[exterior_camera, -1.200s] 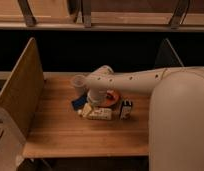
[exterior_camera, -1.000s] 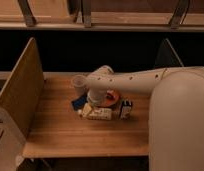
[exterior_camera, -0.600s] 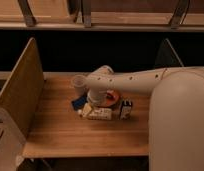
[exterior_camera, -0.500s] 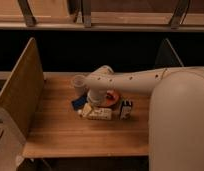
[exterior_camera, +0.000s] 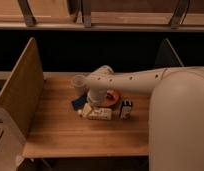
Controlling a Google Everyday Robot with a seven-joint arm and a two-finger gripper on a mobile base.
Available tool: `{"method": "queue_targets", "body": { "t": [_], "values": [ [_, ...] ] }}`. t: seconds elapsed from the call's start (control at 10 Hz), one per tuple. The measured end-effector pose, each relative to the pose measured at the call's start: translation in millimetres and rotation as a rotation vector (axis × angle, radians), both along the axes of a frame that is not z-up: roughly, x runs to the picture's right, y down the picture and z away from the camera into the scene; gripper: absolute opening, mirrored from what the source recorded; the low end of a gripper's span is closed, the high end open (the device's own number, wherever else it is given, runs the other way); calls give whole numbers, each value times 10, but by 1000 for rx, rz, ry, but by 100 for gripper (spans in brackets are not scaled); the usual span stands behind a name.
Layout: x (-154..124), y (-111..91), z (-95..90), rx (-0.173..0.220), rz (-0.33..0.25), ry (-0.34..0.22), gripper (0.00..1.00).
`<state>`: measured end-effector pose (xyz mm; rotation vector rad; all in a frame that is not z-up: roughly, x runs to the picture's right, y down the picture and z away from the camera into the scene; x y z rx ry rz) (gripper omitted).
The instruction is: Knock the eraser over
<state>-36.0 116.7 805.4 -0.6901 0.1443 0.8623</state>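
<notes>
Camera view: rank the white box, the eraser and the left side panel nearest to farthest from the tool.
The tool hangs low over the table.
1. White box, just beside it.
2. Eraser, farther right.
3. Side panel, far left.

The arm (exterior_camera: 137,79) reaches left, hand (exterior_camera: 93,104) hanging below its elbow (exterior_camera: 99,79).

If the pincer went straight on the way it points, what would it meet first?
Likely the white box just below the pincer, which points down at the table left of the eraser; depth is unclear.
</notes>
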Motion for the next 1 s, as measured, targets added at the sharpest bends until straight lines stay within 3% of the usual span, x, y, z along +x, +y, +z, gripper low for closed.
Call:
{"method": "queue_targets", "body": {
  "t": [0.2,0.3,0.9,1.0],
  "values": [
    [0,0,0,0,0,0,79],
    [0,0,0,0,0,0,73],
    [7,10,-4,0,-6,2,12],
    [58,79,-21,-14,-16,23,5]
  ]
}}
